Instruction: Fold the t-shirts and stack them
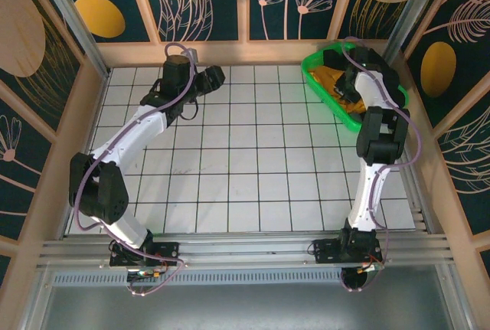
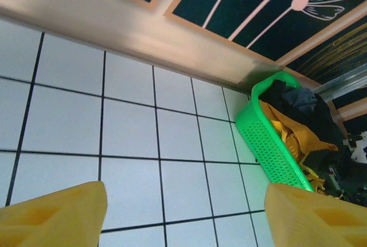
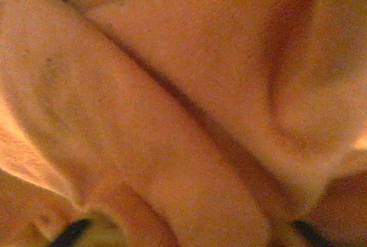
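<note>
- A white tiled surface (image 1: 253,169) with dark grid lines, evenly lit.
- Dark teal wall panels (image 1: 295,8) with pale flower drawings and orange ovals, framed in light wood.
- Aluminium rails (image 1: 253,247) along the near edge.

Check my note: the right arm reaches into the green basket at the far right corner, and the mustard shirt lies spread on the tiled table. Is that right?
No. The mustard shirt is not on the table; it lies bunched in the green basket, as the top external view shows. The right arm does reach into that basket.
</note>
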Tool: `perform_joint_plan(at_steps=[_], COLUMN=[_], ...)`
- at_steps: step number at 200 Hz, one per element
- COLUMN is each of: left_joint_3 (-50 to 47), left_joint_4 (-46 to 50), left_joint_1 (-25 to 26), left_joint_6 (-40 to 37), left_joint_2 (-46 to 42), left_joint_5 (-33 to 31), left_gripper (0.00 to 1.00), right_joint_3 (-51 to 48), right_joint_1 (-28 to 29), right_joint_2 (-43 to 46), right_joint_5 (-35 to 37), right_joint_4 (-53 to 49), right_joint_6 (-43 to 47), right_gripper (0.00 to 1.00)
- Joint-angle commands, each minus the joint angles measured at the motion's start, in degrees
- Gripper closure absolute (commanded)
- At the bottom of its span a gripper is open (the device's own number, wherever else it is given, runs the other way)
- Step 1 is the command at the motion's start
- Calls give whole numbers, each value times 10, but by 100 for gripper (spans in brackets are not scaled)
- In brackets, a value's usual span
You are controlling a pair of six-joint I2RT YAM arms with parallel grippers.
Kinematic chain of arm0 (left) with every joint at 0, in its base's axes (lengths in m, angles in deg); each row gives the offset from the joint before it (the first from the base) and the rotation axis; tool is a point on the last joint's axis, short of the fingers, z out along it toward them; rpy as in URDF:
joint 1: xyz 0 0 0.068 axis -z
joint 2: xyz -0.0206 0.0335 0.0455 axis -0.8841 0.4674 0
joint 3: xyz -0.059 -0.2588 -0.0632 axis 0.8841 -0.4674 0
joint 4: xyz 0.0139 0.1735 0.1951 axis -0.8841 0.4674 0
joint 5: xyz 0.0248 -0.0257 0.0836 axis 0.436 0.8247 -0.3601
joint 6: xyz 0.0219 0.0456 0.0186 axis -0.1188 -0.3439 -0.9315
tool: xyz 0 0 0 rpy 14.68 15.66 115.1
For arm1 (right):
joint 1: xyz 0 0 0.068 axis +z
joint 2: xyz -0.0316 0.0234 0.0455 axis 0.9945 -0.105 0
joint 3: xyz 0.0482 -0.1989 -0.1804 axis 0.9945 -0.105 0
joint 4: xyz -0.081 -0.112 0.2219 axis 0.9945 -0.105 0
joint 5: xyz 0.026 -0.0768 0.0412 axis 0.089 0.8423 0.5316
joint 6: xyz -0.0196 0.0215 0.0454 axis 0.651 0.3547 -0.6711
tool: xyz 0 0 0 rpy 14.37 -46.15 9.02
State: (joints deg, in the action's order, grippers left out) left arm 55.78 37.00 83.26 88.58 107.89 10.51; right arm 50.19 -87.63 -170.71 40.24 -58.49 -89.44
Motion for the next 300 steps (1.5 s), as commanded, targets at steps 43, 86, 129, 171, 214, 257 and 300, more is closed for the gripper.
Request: perform_joint_plan(at_steps=[43,86,129,171,214,257,300], left_joint_3=[-11,4,21,21,-18,-87,-149], left_joint_4=[14,43,79,121,149,166,218], left_joint_1=[-3,-3,-3,-3,-4,-4,-6], left_joint_6=[-8,-1,1,8,12,8,49], left_joint_2=[-55,-55,-63,-100,-182,-226,-183], left_joint_5=[-34,-124,-216,-331,-471,-440,-309], left_gripper=[41,42,41,37,36,32,28], right_joint_3=[24,92,98,68,307,330,87], right_joint_1=[15,82,267,430,508,463,405], right_joint_2=[226,308,346,267,-5,-77,66], right_joint_5=[65,134,224,142,-176,-300,-200], right_joint_4=[144,196,251,241,100,53,106], right_joint_6=[18,51,126,118,101,50,60], right_gripper=[100,100,100,100,100,41,36])
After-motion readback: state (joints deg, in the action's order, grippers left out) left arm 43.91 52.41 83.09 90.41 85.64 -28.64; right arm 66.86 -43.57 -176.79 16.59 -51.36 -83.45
